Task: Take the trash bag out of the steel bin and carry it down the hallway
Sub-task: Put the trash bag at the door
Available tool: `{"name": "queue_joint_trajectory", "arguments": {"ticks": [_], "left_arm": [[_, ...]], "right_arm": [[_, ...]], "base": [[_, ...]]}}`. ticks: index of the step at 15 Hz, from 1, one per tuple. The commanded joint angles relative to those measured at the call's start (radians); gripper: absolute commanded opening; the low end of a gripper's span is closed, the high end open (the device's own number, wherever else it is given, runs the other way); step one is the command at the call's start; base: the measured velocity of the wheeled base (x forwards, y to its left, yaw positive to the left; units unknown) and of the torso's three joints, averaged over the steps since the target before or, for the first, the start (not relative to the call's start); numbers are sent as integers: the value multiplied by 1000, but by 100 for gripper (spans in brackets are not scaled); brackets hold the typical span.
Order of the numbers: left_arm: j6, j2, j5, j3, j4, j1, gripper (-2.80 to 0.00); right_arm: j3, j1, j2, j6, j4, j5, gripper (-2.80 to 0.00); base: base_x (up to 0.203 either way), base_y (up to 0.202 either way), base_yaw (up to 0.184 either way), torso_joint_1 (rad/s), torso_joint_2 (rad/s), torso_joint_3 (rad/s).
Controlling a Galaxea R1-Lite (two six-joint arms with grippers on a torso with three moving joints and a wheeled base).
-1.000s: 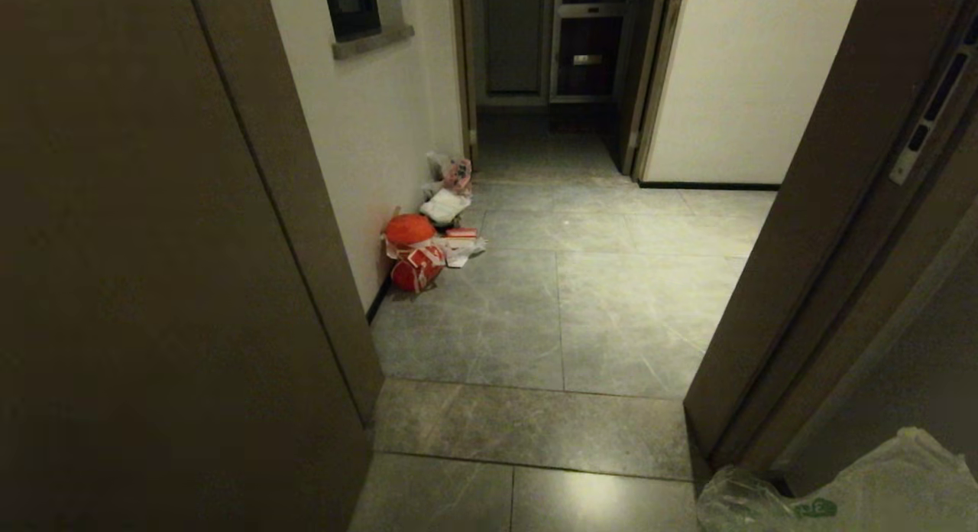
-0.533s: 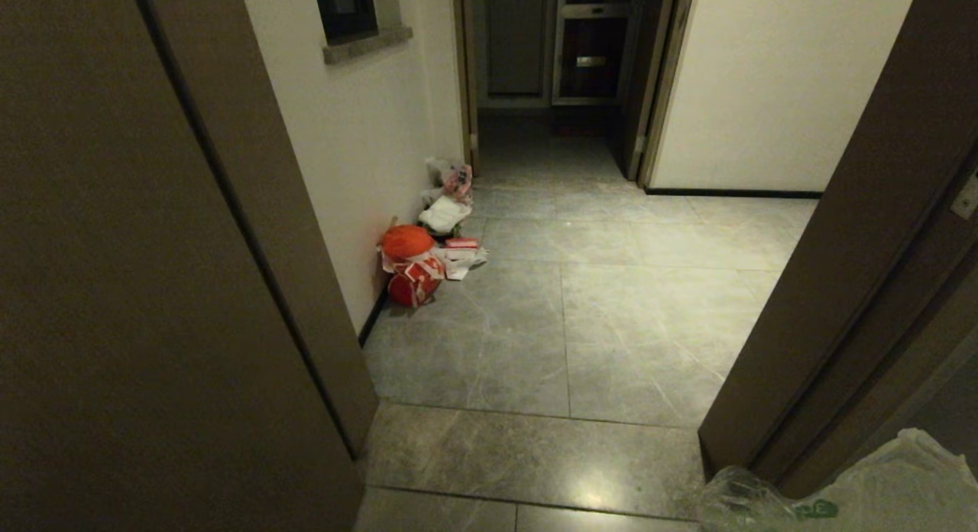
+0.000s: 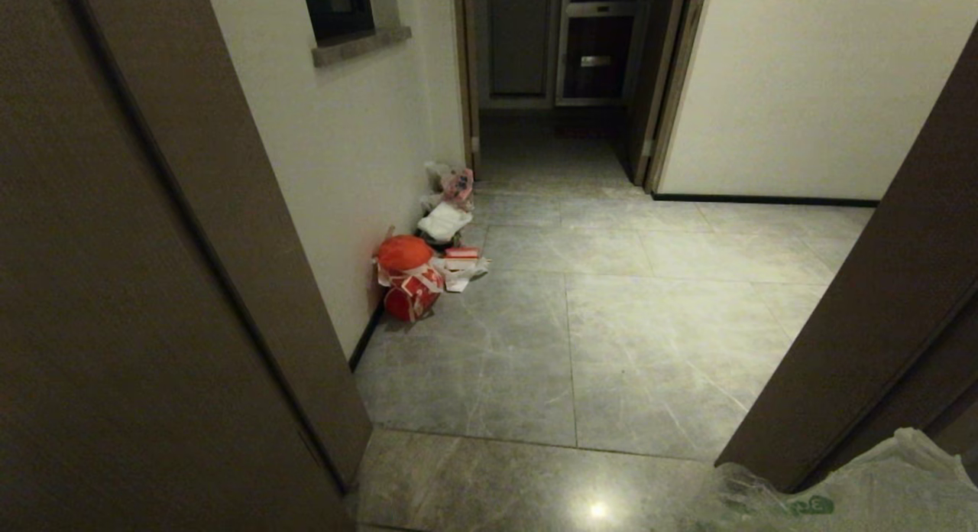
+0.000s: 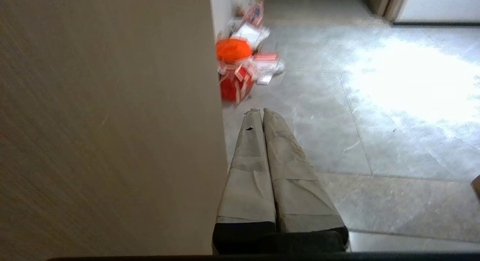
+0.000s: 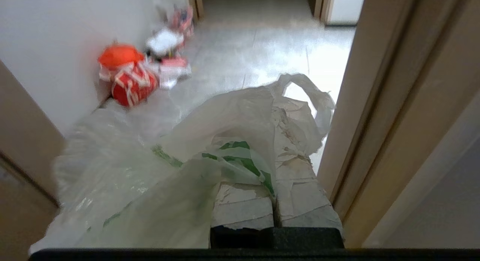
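Observation:
The trash bag (image 5: 168,152), thin whitish see-through plastic with a green print, hangs from my right gripper (image 5: 275,103), which is shut on it. One loop handle sticks up past the fingertips. In the head view only the bag's top (image 3: 879,486) shows, at the lower right corner. My left gripper (image 4: 261,111) is shut on nothing and points at the floor close beside a brown door frame (image 4: 112,122). The hallway (image 3: 611,326), with grey marbled tiles, stretches ahead. The steel bin is out of view.
A brown door frame (image 3: 229,249) stands close on the left and a door edge (image 3: 879,303) close on the right. An orange-red bag (image 3: 409,276) and loose litter (image 3: 447,218) lie by the left wall. A dark doorway (image 3: 550,96) lies at the far end.
The whole view has advanced through the doorway: both door frames have slid outward and more hallway floor shows. The bag stays in the right gripper.

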Motion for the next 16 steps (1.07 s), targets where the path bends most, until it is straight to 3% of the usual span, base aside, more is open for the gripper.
{"name": "queue_joint_trajectory", "arguments": {"ticks": [1, 8, 12, 16], "left_arm": [[0, 2, 0, 2, 0, 0, -280], [2, 1, 0, 2, -1, 0, -280], [-1, 1, 0, 0, -1, 0, -280], [-1, 0, 0, 0, 0, 0, -280]], "right_arm": [[14, 0, 1, -1, 1, 0, -280], [14, 0, 1, -1, -1, 0, -280], [14, 0, 1, 1, -1, 0, -280], [14, 0, 1, -1, -1, 0, -280]], "base": [[0, 0, 0, 0, 0, 0], [6, -164, 3, 2, 0, 2], [47, -21, -9, 1, 2, 0], [188, -1, 1, 4, 5, 4]]}}
